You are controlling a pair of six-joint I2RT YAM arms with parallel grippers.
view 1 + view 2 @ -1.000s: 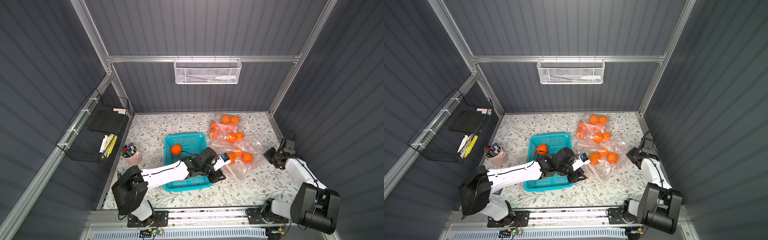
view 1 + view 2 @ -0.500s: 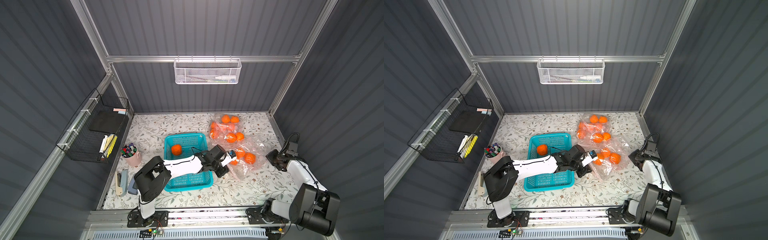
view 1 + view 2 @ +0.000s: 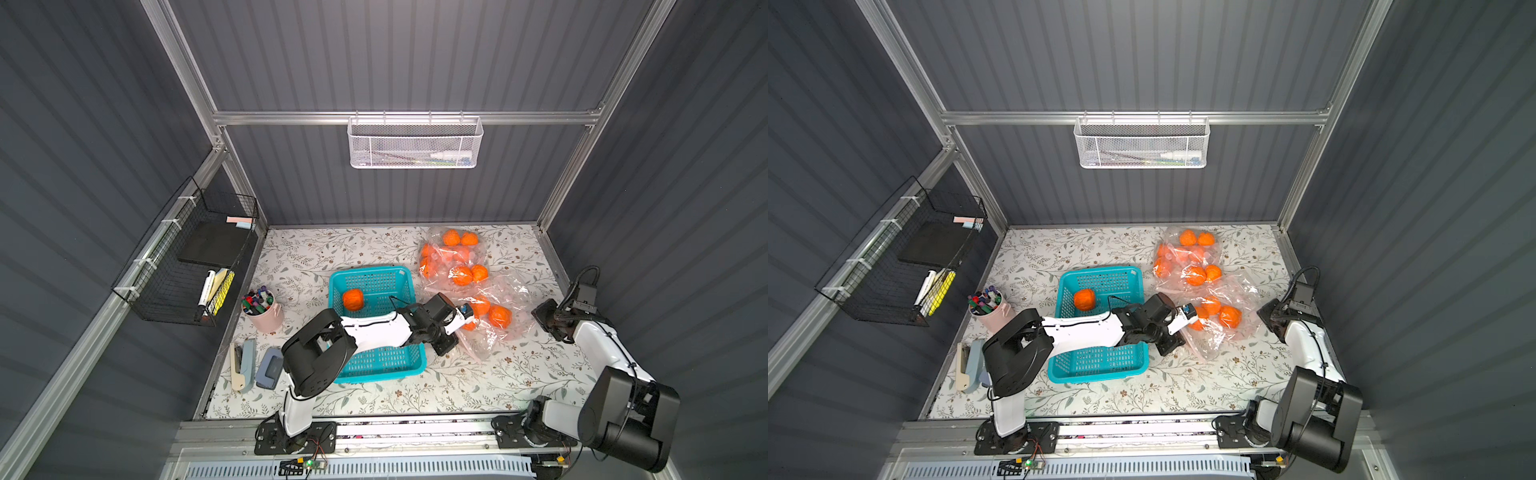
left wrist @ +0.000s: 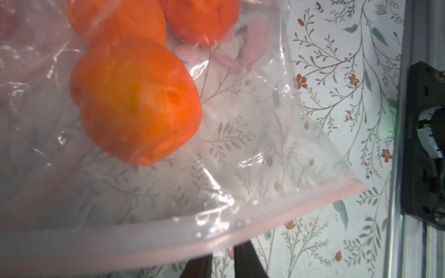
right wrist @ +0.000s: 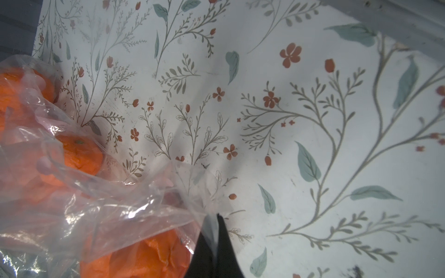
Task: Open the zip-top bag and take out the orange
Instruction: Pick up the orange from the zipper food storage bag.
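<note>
**Zip edge over my left fingers, bag corner pinched in my right**

Left wrist view first. My left end effector point(image 4: 221, 254) is cut off at the frame edge, and the pink zip strip point(image 4: 301, 211) of the zip-top bag point(image 4: 240, 149) lies right across the fingertips. A narrow gap shows between the two dark fingers, but I cannot tell whether they nip the film. The nearest orange point(image 4: 134, 101) sits inside the bag, soft behind crinkled plastic, with two more cropped beyond it.

On the other side, my right end effector point(image 5: 213, 222) is clenched on a corner of that same bag, with film bunched between the fingers. In both top views its tips are only a dark blob.

The bag lies on the floral surface point(image 3: 478, 386) between my two arms, just beside the teal basket point(image 3: 374, 271), which holds one loose orange point(image 3: 353, 299). A second bag point(image 3: 453, 257) of oranges lies behind it.

There are grey ribbed walls point(image 3: 374, 62) all round, a black wire rack point(image 3: 187, 257) at the side and a white mesh basket point(image 3: 415, 143) at the back.
</note>
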